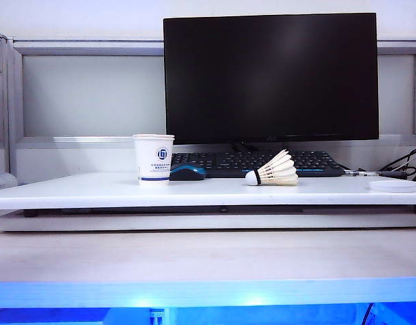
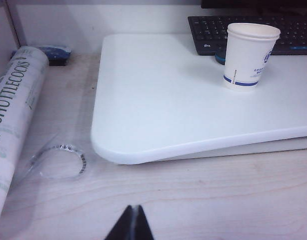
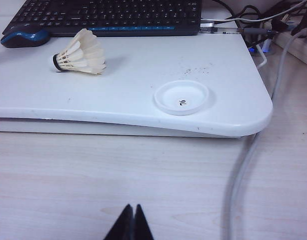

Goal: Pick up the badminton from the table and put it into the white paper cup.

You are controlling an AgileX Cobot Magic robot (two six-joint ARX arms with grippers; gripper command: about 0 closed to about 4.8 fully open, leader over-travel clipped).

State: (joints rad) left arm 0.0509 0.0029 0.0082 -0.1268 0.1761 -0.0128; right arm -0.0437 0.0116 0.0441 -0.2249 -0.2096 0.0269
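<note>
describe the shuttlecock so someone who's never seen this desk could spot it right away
Find the black monitor; below it a keyboard sits on the white table. Just in front of the keyboard lies the shuttlecock, on its side, cork tip toward the paper cup. It is the only feathered thing there.

The left claw (image 2: 133, 222) shows only in the left wrist view, as two dark fingertips pressed together with no gap, holding nothing and hanging above pale wood short of the table's (image 2: 158, 125) near edge. The right claw (image 3: 132, 222) shows likewise in the right wrist view, tips met and empty. Neither arm appears in the exterior view.
</note>
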